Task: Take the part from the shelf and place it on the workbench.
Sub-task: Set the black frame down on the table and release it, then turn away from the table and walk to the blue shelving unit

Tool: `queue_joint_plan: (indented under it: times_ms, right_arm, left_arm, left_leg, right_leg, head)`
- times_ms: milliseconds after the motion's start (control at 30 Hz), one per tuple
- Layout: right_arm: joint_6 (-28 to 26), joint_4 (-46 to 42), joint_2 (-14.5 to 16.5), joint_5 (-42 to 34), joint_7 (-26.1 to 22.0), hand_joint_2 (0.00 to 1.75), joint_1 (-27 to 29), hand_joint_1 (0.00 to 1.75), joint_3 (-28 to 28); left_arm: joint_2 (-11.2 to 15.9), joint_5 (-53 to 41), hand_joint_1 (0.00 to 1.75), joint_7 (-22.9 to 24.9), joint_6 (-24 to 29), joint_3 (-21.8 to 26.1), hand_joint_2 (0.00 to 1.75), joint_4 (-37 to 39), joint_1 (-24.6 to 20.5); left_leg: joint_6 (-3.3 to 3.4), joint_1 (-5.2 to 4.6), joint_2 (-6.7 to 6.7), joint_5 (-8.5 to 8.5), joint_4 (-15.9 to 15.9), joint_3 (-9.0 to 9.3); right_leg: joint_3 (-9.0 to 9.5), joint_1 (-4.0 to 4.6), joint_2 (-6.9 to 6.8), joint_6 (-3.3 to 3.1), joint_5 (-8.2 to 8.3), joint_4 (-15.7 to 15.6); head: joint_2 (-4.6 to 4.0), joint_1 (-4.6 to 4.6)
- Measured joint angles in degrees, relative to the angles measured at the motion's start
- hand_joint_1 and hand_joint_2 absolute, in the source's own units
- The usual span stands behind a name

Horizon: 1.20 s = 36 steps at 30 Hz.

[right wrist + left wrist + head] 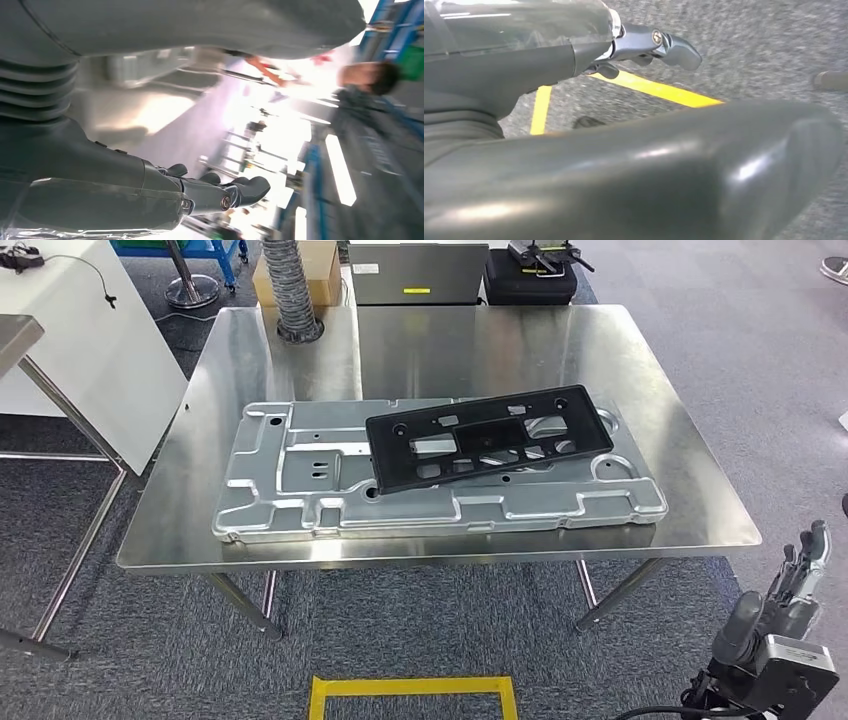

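Right hand [790, 585] low at lower right of frame, fingers spread, holding nothing. Left hand [644, 45] hanging over floor, open and empty. Black part [488, 436] lying mid-frame on silver panel [300, 490] atop counter [450, 340]. Could slide if nudged.

A cardboard box [300, 275] and black case [530, 280] sit beyond the far edge — yellow floor tape [412, 692] nearer.

workbench [300, 350]: shiny brushed metal | part [490, 440]: matt black plastic | panel [290, 490]: dull pressed metal
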Motion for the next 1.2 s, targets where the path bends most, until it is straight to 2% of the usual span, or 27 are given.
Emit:
queue_joint_plan:
  times_ms: [33,67,100,167,200,233,300,333,400,467,500,533,567,600,633,700,733,800,833,867,900,967,1000,1033,1067,1133,1200]
  right_arm:
    - [1.68,0.76,0.33,-1.09,-0.05,0.0,0.57,0.0,-1.48]
    - [3.49,1.46,0.77,-2.15,-0.21,0.0,1.12,0.0,-3.07]
    - [5.45,2.14,1.34,-2.98,-0.46,0.0,1.59,0.0,-4.93]
    - [9.12,3.47,2.8,-3.61,-0.93,0.0,2.21,0.0,-9.26]
    - [10.96,4.21,3.73,-3.38,-1.21,0.0,2.45,0.0,-11.76]
    - [12.67,4.93,4.67,-2.86,-1.41,0.0,2.61,0.0,-14.21]
    - [16.58,6.81,7.09,-0.01,-2.07,0.0,2.64,0.0,-19.86]
    - [18.38,7.84,8.34,2.22,-2.4,0.0,2.41,0.0,-22.66]
    - [20.68,10.27,10.9,7.7,-3.32,0.0,1.69,0.0,-28.03]
    - [20.69,13.46,12.92,12.54,-4.03,0.0,0.73,0.0,-32.4]
    - [20.17,15.51,13.73,14.47,-4.33,0.0,0.11,0.0,-34.3]
    - [19.41,17.68,14.32,16.11,-4.6,0.0,-0.55,0.0,-35.91]
    - [18.11,20.29,14.75,17.9,-5.09,0.0,-1.23,0.0,-37.47]
    - [16.41,23.33,15.02,19.75,-5.83,0.0,-2.0,0.0,-38.99]
    - [14.43,26.63,15.16,21.55,-6.66,0.0,-2.79,0.0,-40.41]
    - [9.81,34.39,14.92,24.96,-8.03,0.0,-4.49,0.0,-42.89]
    - [7.62,38.21,14.54,26.4,-8.37,0.0,-5.29,0.0,-43.8]
    - [2.51,47.38,13.1,29.41,-8.65,0.0,-6.91,0.0,-45.36]
    - [0.05,52.1,12.16,30.68,-8.63,0.0,-7.59,0.0,-46.0]
    - [-2.33,56.88,11.22,31.85,-8.4,0.0,-8.16,0.0,-46.53]
    - [-4.09,61.09,10.28,32.74,-7.96,0.0,-8.64,0.0,-46.94]
    - [-6.64,68.26,8.92,34.67,-6.26,0.87,-9.45,0.0,-47.38]
    - [-7.51,71.41,8.35,35.76,-5.14,1.31,-9.84,0.0,-47.49]
    - [-8.16,74.15,7.99,36.9,-3.84,1.75,-10.15,0.0,-47.51]
    - [-8.66,76.72,7.65,38.15,-2.21,1.75,-10.42,0.0,-47.46]
    - [-9.04,80.65,7.26,40.46,1.43,1.75,-10.94,0.0,-47.02]
    - [-9.04,83.58,7.07,42.93,5.31,1.75,-11.47,0.0,-46.12]
  left_arm:
    - [-0.03,-0.4,0.0,0.05,-0.08,0.0,0.0,0.0,0.03]
    - [-0.08,-0.8,0.0,0.1,-0.13,0.0,0.0,0.0,0.06]
    - [-0.15,-1.16,0.0,0.15,-0.15,-0.01,0.0,0.0,0.08]
    - [-0.33,-1.86,0.0,0.2,-0.12,-0.06,0.0,0.0,0.12]
    - [-0.43,-2.2,0.0,0.2,-0.08,-0.09,0.0,0.0,0.14]
    - [-0.53,-2.51,0.0,0.21,-0.03,-0.13,0.0,0.0,0.16]
    - [-0.67,-3.06,0.0,0.21,0.07,-0.15,0.0,0.0,0.3]
    - [-0.69,-3.31,0.0,0.23,0.12,-0.15,0.0,0.0,0.38]
    - [-0.74,-3.65,0.0,0.26,0.17,-0.15,0.0,0.01,0.47]
    - [-0.83,-3.73,0.0,0.28,0.16,-0.14,0.0,0.01,0.43]
    - [-0.86,-3.73,0.0,0.28,0.15,-0.11,0.0,0.0,0.41]
    - [-0.87,-3.73,0.0,0.28,0.15,-0.09,0.0,0.0,0.39]
    - [-0.87,-3.72,0.0,0.28,0.15,-0.05,0.0,0.0,0.37]
    - [-0.87,-3.72,0.0,0.31,0.15,0.01,0.0,0.0,0.31]
    - [-0.84,-3.71,0.0,0.33,0.16,0.1,0.0,0.0,0.2]
    - [-0.8,-3.73,0.0,0.39,0.18,0.38,0.0,0.0,-0.07]
    - [-0.79,-3.75,0.0,0.42,0.19,0.53,0.0,0.0,-0.17]
    - [-0.9,-3.79,0.0,0.45,0.19,0.82,0.0,0.02,-0.18]
    - [-0.97,-3.81,0.0,0.45,0.19,0.93,0.0,0.03,-0.19]
    - [-1.04,-3.84,0.0,0.41,0.21,1.01,0.0,0.05,-0.21]
    - [-1.09,-3.9,0.0,0.36,0.22,1.05,0.0,0.07,-0.24]
    - [-1.09,-4.09,0.0,0.23,0.24,1.13,0.0,0.07,-0.27]
    - [-1.09,-4.21,0.0,0.18,0.24,1.17,0.0,0.08,-0.25]
    - [-1.1,-4.33,0.0,0.15,0.24,1.22,0.0,0.08,-0.26]
    - [-1.11,-4.44,0.0,0.1,0.24,1.25,0.0,0.09,-0.27]
    - [-1.12,-4.69,0.0,0.03,0.24,1.27,0.0,0.08,-0.31]
    - [-1.13,-4.91,0.0,-0.07,0.24,1.27,0.0,0.07,-0.38]
  left_leg:
    - [-0.1,0.01,0.02,0.61,0.19,-0.97]
    - [-0.23,0.03,0.02,1.15,0.41,-1.92]
    - [-0.4,0.03,0.01,1.64,0.67,-2.72]
    - [-0.91,-0.13,-0.05,2.52,1.08,-3.73]
    - [-1.23,-0.18,-0.07,2.98,1.13,-3.91]
    - [-1.6,-0.17,-0.09,3.49,1.05,-4.0]
    - [-2.34,-0.01,-0.15,4.0,0.97,-4.15]
    - [-2.67,0.09,-0.19,2.93,1.62,-4.49]
    - [-3.06,0.24,-0.23,-2.45,6.05,-5.83]
    - [-3.28,0.24,-0.22,-7.94,13.55,-7.26]
    - [-3.3,0.23,-0.22,-8.66,16.54,-7.35]
    - [-3.23,0.21,-0.22,-7.88,17.97,-6.67]
    - [-3.06,0.18,-0.23,-6.11,17.44,-5.08]
    - [-2.76,0.1,-0.24,-4.43,14.79,-2.36]
    - [-2.4,-0.04,-0.26,-3.95,10.55,1.15]
    - [-1.77,-0.31,-0.25,-5.41,1.8,7.11]
    - [-1.49,-0.44,-0.23,-6.27,-0.57,8.38]
    - [-0.81,-0.46,-0.04,-5.66,-1.54,7.96]
    - [-0.36,-0.38,0.11,-4.97,-1.65,7.41]
    - [0.07,-0.3,0.24,-4.16,-1.78,6.71]
    - [0.38,-0.24,0.35,-3.39,-1.82,5.89]
    - [0.58,-0.3,0.39,-1.95,-1.66,4.0]
    - [0.49,-0.31,0.42,-1.27,-1.47,3.01]
    - [0.35,-0.29,0.45,-0.66,-1.18,1.97]
    - [0.17,-0.25,0.47,-0.11,-0.79,0.91]
    - [-0.3,-0.19,0.46,0.8,0.11,-1.08]
    - [-0.96,-0.26,0.48,1.66,0.78,-2.38]
  right_leg:
    - [0.93,-0.06,0.0,0.09,0.98,0.61]
    - [2.89,-0.13,-0.01,0.09,2.6,-0.93]
    - [5.88,-0.2,-0.01,0.03,3.93,-4.45]
    - [12.21,-0.07,0.01,-0.43,3.82,-13.36]
    - [14.13,0.08,0.04,-0.79,3.23,-16.43]
    - [14.85,0.3,0.06,-1.21,2.8,-17.91]
    - [14.25,0.38,-0.06,-2.22,3.67,-18.23]
    - [13.72,0.34,-0.17,-2.81,4.3,-18.3]
    - [12.2,0.29,-0.35,-3.64,5.8,-18.46]
    - [10.12,0.54,-0.34,-3.92,7.33,-18.29]
    - [8.98,0.68,-0.34,-3.95,8.11,-18.13]
    - [7.84,0.81,-0.35,-3.93,8.84,-17.91]
    - [6.75,0.91,-0.34,-3.87,9.48,-17.63]
    - [5.73,1.0,-0.34,-3.77,10.1,-17.31]
    - [4.89,1.12,-0.33,-3.61,10.62,-16.96]
    - [3.83,1.29,-0.34,-3.14,11.7,-16.46]
    - [3.62,1.28,-0.36,-2.83,12.26,-16.43]
    - [3.39,1.13,-0.3,-2.12,13.23,-16.7]
    - [3.06,1.01,-0.2,-1.73,12.55,-16.38]
    - [2.53,0.88,-0.11,-1.32,10.64,-15.14]
    - [1.77,0.65,-0.04,-0.92,7.61,-12.69]
    - [0.16,0.3,-0.02,-0.16,1.71,-5.17]
    - [-0.18,0.15,-0.02,0.12,0.63,-1.79]
    - [0.18,-0.02,-0.02,0.32,1.04,0.17]
    - [1.54,-0.2,-0.03,0.45,2.54,0.01]
    - [7.29,-0.49,-0.03,0.48,4.96,-6.38]
    - [13.25,-0.35,0.01,0.0,4.05,-15.16]
  head:
    - [0.0,0.01]
    - [0.0,0.01]
    - [0.0,0.02]
    - [0.0,-0.05]
    - [0.0,-0.03]
    - [0.01,-0.02]
    - [0.01,0.09]
    - [0.01,0.06]
    - [0.0,-0.14]
    - [0.0,-0.33]
    - [0.0,-0.37]
    - [0.0,-0.38]
    - [0.0,-0.39]
    - [0.0,-0.39]
    - [0.01,-0.38]
    - [0.01,-0.34]
    - [0.01,-0.37]
    - [0.0,-0.42]
    - [0.0,-0.5]
    - [0.0,-0.43]
    - [0.0,-0.42]
    - [0.0,-0.25]
    - [0.0,-0.26]
    - [0.0,-0.25]
    - [0.0,-0.26]
    - [0.0,-0.25]
    - [0.0,-0.34]
